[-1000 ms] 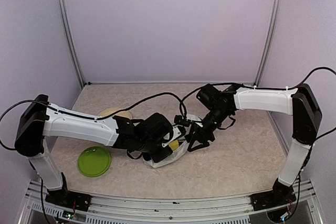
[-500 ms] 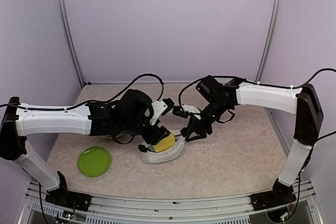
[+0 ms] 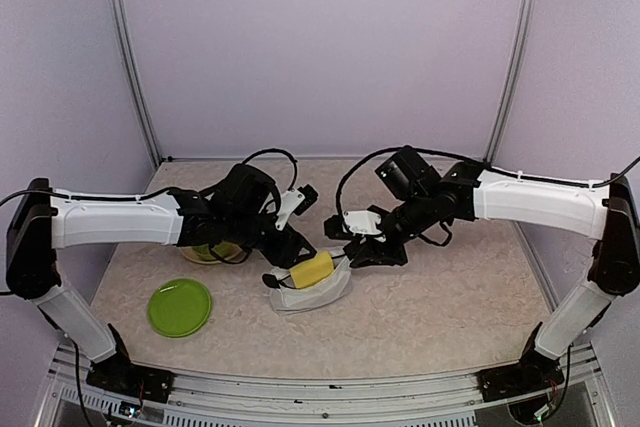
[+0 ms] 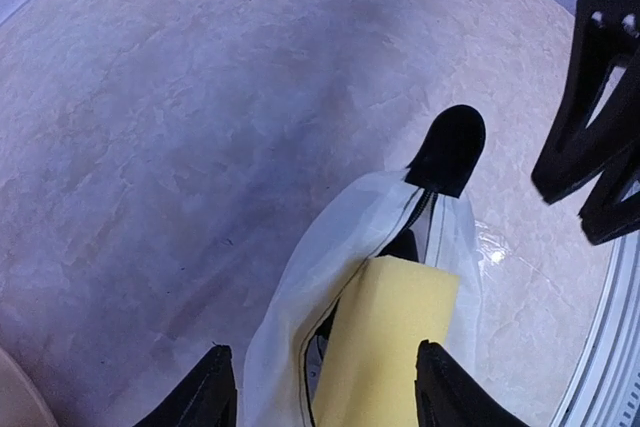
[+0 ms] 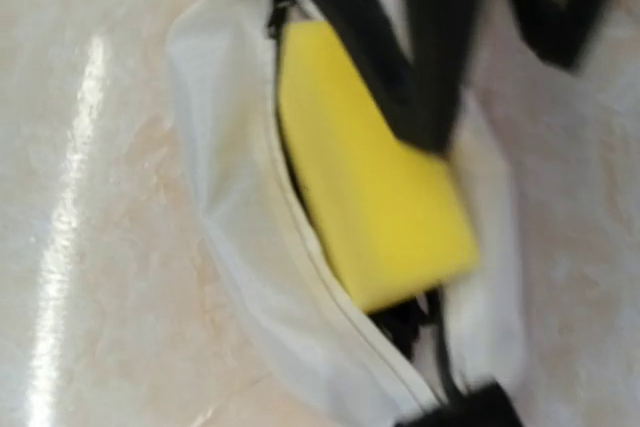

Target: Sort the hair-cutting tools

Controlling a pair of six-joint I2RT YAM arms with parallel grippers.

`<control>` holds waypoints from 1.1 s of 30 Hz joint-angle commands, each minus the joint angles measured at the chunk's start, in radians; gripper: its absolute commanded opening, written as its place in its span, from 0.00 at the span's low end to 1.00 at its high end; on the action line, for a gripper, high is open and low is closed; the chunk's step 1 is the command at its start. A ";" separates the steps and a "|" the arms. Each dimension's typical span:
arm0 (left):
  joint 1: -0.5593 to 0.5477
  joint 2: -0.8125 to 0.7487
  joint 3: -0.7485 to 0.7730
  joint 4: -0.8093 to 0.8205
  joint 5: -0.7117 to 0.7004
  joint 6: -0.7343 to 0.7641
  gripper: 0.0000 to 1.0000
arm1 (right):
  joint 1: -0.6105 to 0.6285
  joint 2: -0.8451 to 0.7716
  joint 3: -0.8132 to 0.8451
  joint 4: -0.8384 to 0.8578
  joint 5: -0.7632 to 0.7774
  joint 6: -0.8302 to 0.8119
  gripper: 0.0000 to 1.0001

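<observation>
The left end effector [image 4: 325, 387] hangs with its fingers spread wide. Directly below it, a yellow block [image 4: 385, 342] pokes from the mouth of the white pouch [image 4: 285, 312] on the counter [image 4: 150, 147]. The right end effector [image 3: 345, 244], blurred and with fingers parted, hovers over the same pouch. The hair-cutting tools [image 5: 408, 319] show only as dark shapes inside, under the block.

The work surface was a beige, marbled table top [image 3: 460, 297], glossy enough to catch pale streaks of light. Plain lilac panels closed it in: a back wall [image 3: 320, 47], a left wall [image 3: 50, 67] and a right wall [image 3: 595, 47], joined by two slanting metal uprights [image 3: 129, 57]. A ribbed aluminium rail [image 3: 330, 390] ran along the near edge
</observation>
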 commanded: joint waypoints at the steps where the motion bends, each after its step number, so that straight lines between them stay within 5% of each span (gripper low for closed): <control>1: 0.003 0.023 0.041 -0.011 0.094 0.008 0.60 | 0.062 0.061 -0.031 0.089 0.105 -0.085 0.30; 10: 0.005 0.045 0.021 -0.031 0.103 0.012 0.60 | 0.134 0.144 -0.037 0.146 0.191 -0.145 0.32; 17: 0.025 0.082 0.021 -0.035 0.129 0.016 0.47 | 0.170 0.145 -0.130 0.272 0.306 -0.199 0.33; 20: 0.029 0.097 0.021 -0.025 0.141 0.014 0.42 | 0.182 0.152 -0.144 0.286 0.326 -0.214 0.27; 24: 0.030 0.130 0.035 -0.017 0.171 0.010 0.33 | 0.189 0.143 -0.152 0.337 0.365 -0.199 0.01; 33: 0.025 0.210 0.082 -0.033 0.235 -0.001 0.12 | 0.194 0.004 -0.260 0.505 0.397 -0.215 0.00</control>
